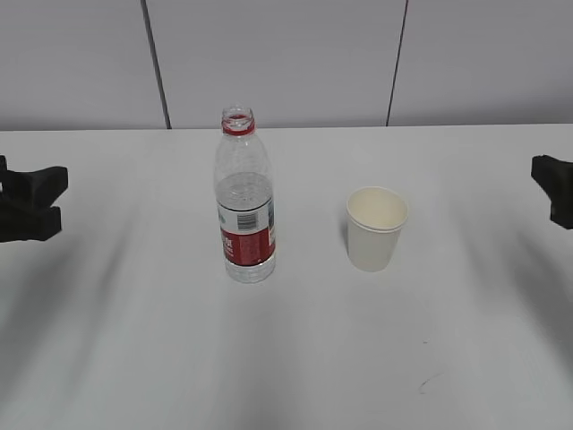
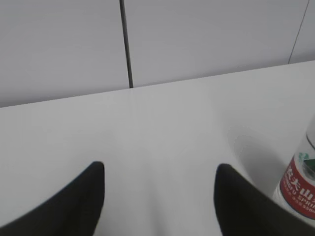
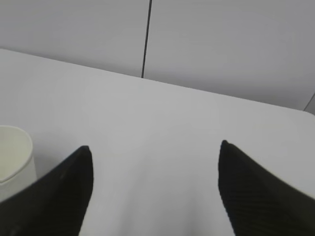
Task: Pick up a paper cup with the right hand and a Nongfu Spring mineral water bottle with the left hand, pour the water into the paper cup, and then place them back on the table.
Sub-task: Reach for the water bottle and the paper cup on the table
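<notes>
Capless red-labelled bottle (image 1: 244, 206) — plain white cup (image 1: 376, 227)

Nongfu Spring mineral water bottle (image 2: 298, 189), right edge of left wrist view: red label band bearing white Chinese characters "农夫山" and, beneath, Latin letters "SPRI", both cut off by the frame. Exterior view: same label, a white panel with print too small to read.

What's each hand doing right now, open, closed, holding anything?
Left hand: open, empty, bottle just off to its right.
Right hand: open, empty, cup just off to its left.
</notes>
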Action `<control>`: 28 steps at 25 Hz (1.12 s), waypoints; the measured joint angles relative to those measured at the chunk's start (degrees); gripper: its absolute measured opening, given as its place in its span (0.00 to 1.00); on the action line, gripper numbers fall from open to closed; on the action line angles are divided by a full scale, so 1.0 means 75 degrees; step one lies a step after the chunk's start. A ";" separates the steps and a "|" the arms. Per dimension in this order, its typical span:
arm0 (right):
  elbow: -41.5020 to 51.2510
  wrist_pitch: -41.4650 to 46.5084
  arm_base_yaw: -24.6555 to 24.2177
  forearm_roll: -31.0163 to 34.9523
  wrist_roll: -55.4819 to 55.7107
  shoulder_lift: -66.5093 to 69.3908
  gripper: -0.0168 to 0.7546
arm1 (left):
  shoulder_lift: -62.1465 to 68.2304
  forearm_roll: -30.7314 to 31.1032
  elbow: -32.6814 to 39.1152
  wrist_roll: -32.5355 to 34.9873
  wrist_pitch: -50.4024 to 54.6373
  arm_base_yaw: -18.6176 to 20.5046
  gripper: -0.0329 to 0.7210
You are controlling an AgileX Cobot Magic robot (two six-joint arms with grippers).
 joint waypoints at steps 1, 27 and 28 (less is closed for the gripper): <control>0.0000 -0.0119 0.0000 -0.0060 0.0051 0.0158 0.79 | 0.0088 0.0018 0.0000 0.0000 -0.0003 -0.0005 0.63; -0.0076 -0.3713 0.0000 -0.2391 0.0439 0.4257 0.79 | 0.2495 0.2208 -0.0065 -0.1455 -0.2136 -0.0024 0.63; -0.0076 -0.3852 0.0000 -0.2391 0.0360 0.4389 0.79 | 0.2635 0.2326 -0.0072 -0.1525 -0.2341 -0.0024 0.63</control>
